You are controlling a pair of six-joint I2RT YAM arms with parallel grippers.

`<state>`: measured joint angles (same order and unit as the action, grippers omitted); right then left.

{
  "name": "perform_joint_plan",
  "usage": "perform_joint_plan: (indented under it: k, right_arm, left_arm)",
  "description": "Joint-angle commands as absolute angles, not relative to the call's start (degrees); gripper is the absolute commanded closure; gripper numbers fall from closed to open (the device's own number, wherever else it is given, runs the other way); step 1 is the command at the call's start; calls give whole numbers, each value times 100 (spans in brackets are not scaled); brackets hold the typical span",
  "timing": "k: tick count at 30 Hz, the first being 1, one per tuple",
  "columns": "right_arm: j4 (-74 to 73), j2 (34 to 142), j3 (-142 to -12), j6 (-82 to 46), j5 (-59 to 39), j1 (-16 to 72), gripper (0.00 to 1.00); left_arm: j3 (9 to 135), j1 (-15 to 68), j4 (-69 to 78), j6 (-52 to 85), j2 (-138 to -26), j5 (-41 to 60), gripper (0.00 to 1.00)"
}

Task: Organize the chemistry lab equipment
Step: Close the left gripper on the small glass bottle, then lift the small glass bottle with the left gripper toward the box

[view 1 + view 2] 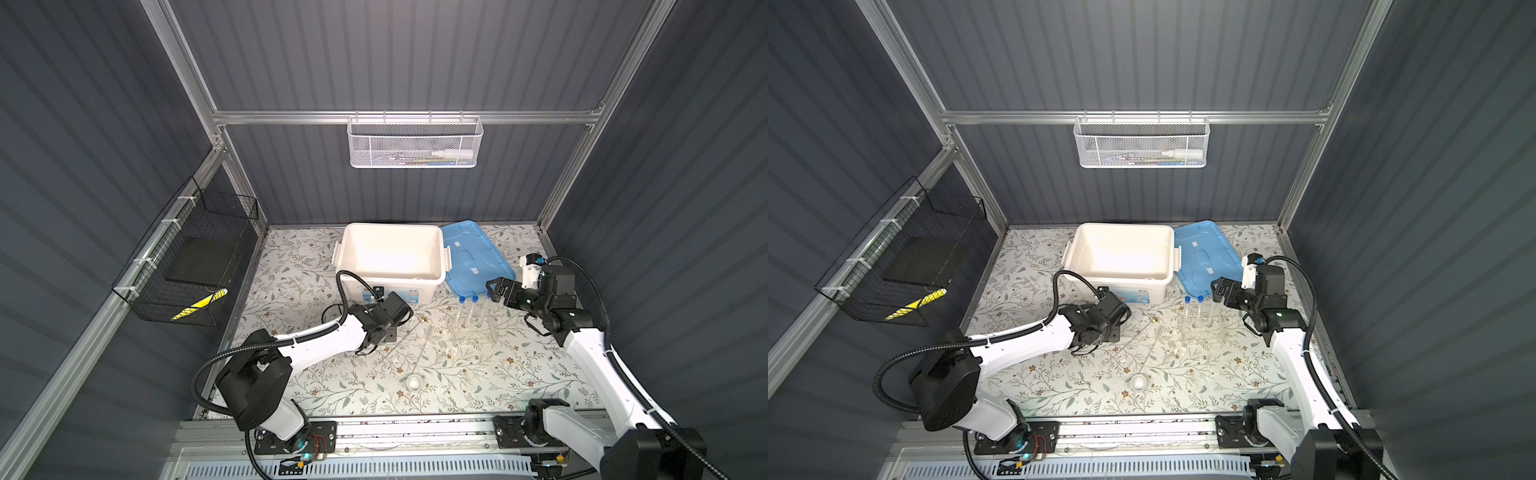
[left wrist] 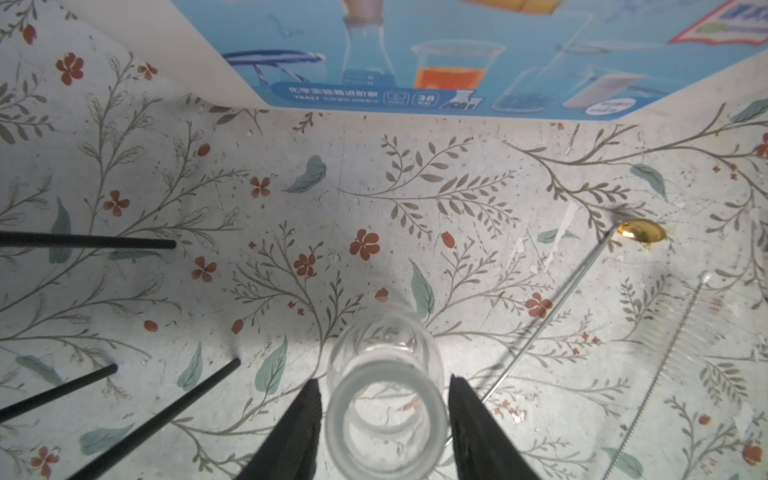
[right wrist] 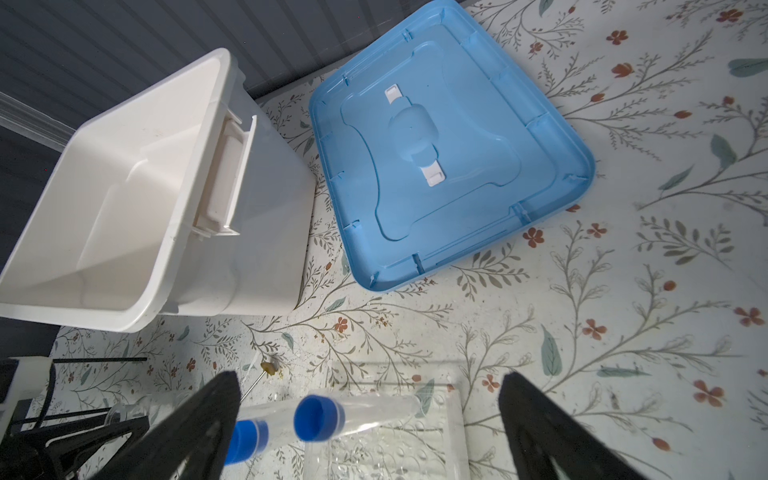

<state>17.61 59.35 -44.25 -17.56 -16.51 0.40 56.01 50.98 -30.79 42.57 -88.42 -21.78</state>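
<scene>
The flask (image 2: 384,353) is found upright on the table (image 1: 498,382), just before the front wall of the box (image 1: 428,286), which is placed at the far edge. The left gripper (image 2: 384,380) is set around the flask's neck. Its jaws are apart, with a thin gap seen on each side, so nothing is gripped.

The step in hand is judged to be the packing of the flask. For the next move the jaws should be closed gently on the neck, and the flask lifted straight up until the box's rim is cleared.

Little room is left sideways. The tripod (image 2: 166,415) is just beside on one side, and the spoon (image 2: 642,230) and brush (image 2: 667,353) are on the other.

The right gripper (image 3: 369,376) is seen wide open above the tubes (image 3: 318,417) in the rack (image 3: 386,453), near the lid (image 3: 436,145). More room is offered toward the near edge, around the dish (image 1: 414,382).
</scene>
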Motion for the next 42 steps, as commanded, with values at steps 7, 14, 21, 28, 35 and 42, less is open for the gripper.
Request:
perform_joint_plan:
  k: [7,14,21,28,35,42]
  right_arm:
    - [1763,5916,-4377,-1723,-1663,24,1]
    - [1766,5924,-4377,-1714,-1652,19,1]
    - [1758,5924,-4377,-1705,-1644,18,1]
    - [1763,5925,-4383,-1690,-1644,18,1]
    - [1762,5933,-4395,-1700,-1652,20,1]
    - [1759,5942,-4395,-1696,-1652,18,1]
  left_arm:
    - [5830,5137,-3228,4219,-8903,-2267,44]
    - [5940,5141,-3250,4160,-8912,-2394,47]
    - [6091,5136,-3401,4082,-9109,-2360,50]
    - [6115,5138,-3427,4112,-9176,-2317,50]
    - [6161,5137,-3414,4065,-9117,-2367,60]
    - [6190,5137,-3454,4017,-9031,-2391,69]
